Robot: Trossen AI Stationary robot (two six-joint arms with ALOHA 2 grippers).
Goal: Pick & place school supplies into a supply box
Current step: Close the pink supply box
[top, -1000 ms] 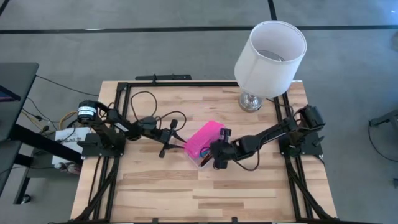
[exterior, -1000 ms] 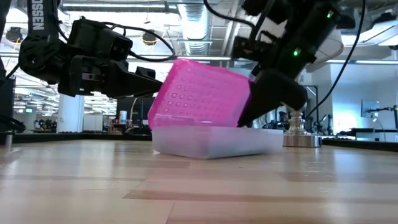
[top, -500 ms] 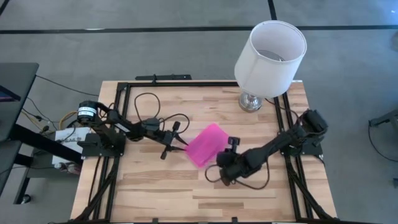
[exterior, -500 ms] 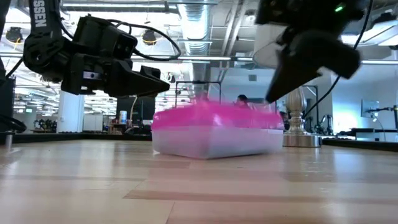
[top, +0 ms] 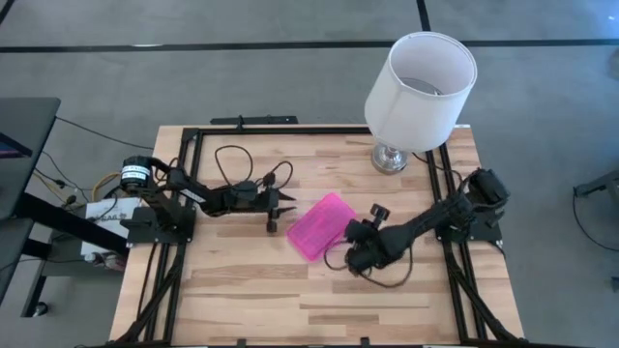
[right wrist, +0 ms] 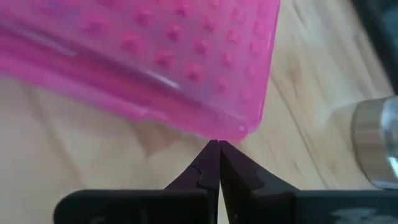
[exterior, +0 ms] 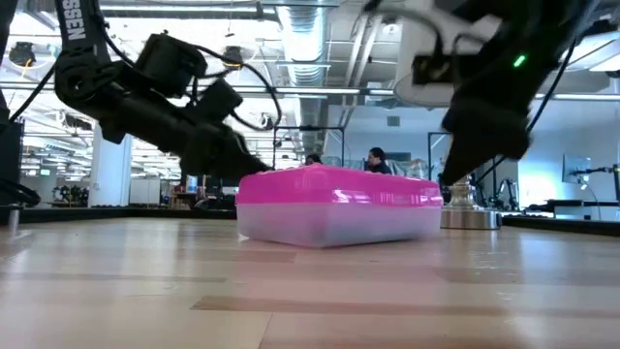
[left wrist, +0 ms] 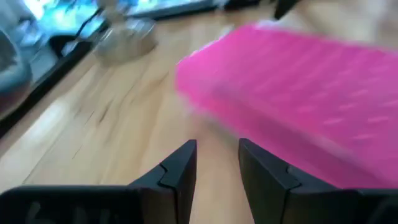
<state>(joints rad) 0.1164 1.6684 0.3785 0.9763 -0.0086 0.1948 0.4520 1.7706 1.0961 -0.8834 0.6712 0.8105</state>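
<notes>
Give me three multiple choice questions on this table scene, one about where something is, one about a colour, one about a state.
1. Where does the lamp stand?
A. far right corner of the table
B. near left corner
C. table centre

2. What colour is the supply box lid?
A. blue
B. pink
C. yellow

3. How is the lid?
A. propped open
B. removed
C. closed flat

Answers:
1 A, the high view shows its base at that corner.
2 B, every view shows it bright pink.
3 C, in the low view it lies level on the clear base.

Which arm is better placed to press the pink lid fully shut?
Probably right: the right gripper, shut, sits at the corner of the pink-lidded clear plastic box; the left gripper is apart.
</notes>
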